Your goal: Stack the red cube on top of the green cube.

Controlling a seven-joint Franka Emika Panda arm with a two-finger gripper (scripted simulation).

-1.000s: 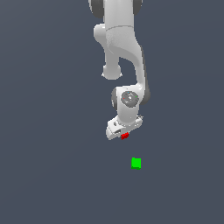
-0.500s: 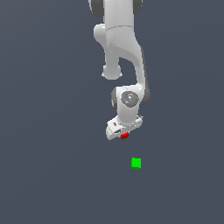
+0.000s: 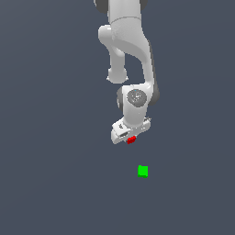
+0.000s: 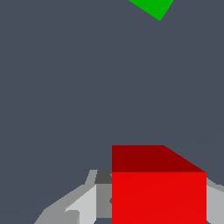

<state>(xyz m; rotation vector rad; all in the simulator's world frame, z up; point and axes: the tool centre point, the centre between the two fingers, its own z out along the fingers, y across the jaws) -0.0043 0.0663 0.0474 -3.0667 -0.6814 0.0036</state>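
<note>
We see a white robot arm [image 3: 126,50] reaching down over a plain dark grey floor [image 3: 50,160], its gripper [image 3: 130,137] closed around the red cube [image 3: 131,140]. We judge this the carrying step: next the cube must travel over the green cube [image 3: 142,171], which sits apart, lower and toward the exterior view's right.

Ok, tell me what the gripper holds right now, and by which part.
The white gripper is shut on the small bright red cube, fingers on its two opposite side faces; the small green cube lies apart, untouched.
</note>
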